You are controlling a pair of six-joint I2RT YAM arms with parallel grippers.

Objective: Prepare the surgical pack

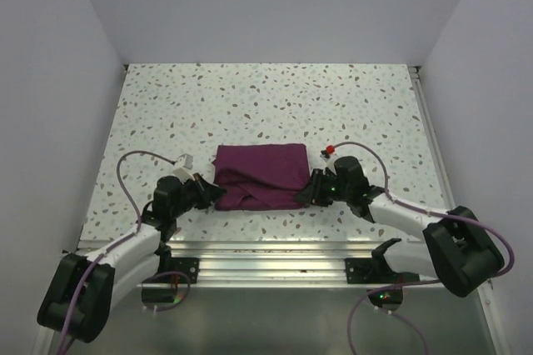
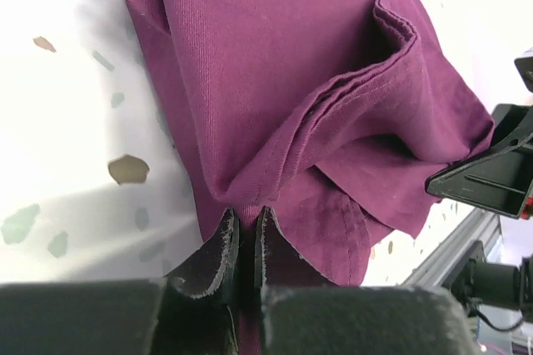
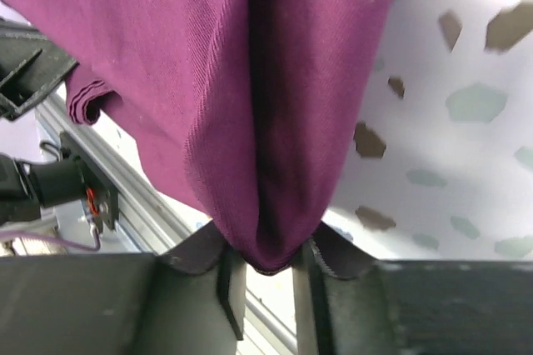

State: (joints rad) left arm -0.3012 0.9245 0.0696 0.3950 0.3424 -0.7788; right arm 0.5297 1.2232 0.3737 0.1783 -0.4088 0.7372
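The plum-purple cloth lies as a folded rectangular bundle at the table's near middle. My left gripper is at its near left corner, shut on a thin fold of the cloth. My right gripper is at its near right edge, its jaws closed round a thick fold of the cloth. In the left wrist view the layered edges of the cloth curl up at the right. No tray, instruments, gauze or packets show; they are hidden or out of view.
The speckled white table is walled at the back and sides. A metal rail runs along the near edge. A small red and white part sits by the right arm's cable. The right arm's body shows past the cloth.
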